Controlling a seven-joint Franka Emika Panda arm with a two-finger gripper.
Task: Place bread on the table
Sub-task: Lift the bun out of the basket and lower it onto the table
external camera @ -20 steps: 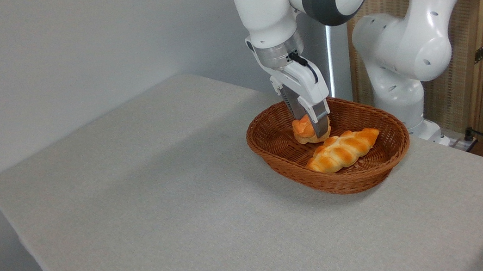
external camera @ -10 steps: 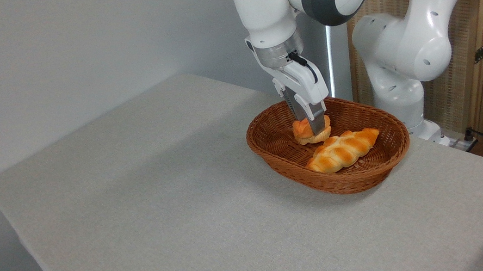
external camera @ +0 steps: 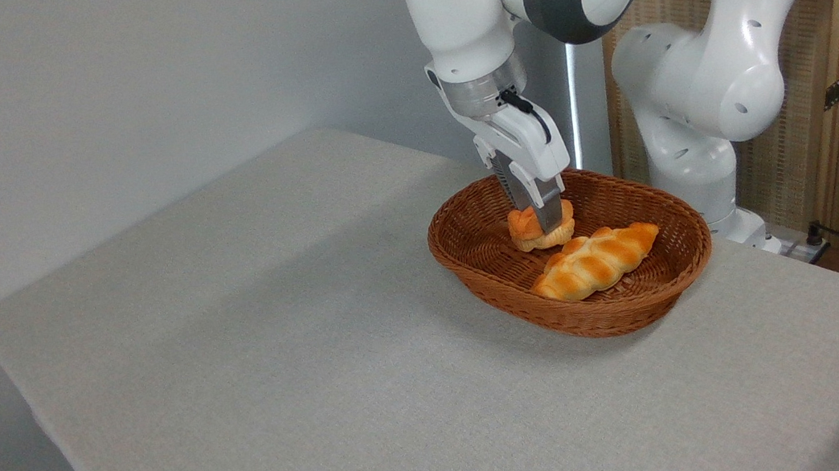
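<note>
Cloth-covered table [external camera: 261,386] fills the near ground, a wide grey speckled surface with plenty of free room in front of and to the left of the wicker basket [external camera: 492,291]. Further back, the basket sits toward the right side of the table, and a long, pale braided loaf [external camera: 597,261] lies along its nearer inner wall. Just behind that loaf sits the bread [external camera: 536,228], the small golden-orange knotted bun, pinched between the two fingers of the gripper [external camera: 539,221], which is closed narrowly on the bun's upper half. Compared with a second ago, the bun and the fingers stand no higher in the frame, and the bun's underside still seems to rest on the basket floor, below the rim. The closed grip suggests the grasp has taken but the lift has not begun; the bun has not slipped or tilted noticeably. The task is only at its start, since the bread is inside the basket's outline and nothing rests on the cloth yet. Behind all this rise the white arm's wrist and elbow joints, in front of a wooden screen.
</note>
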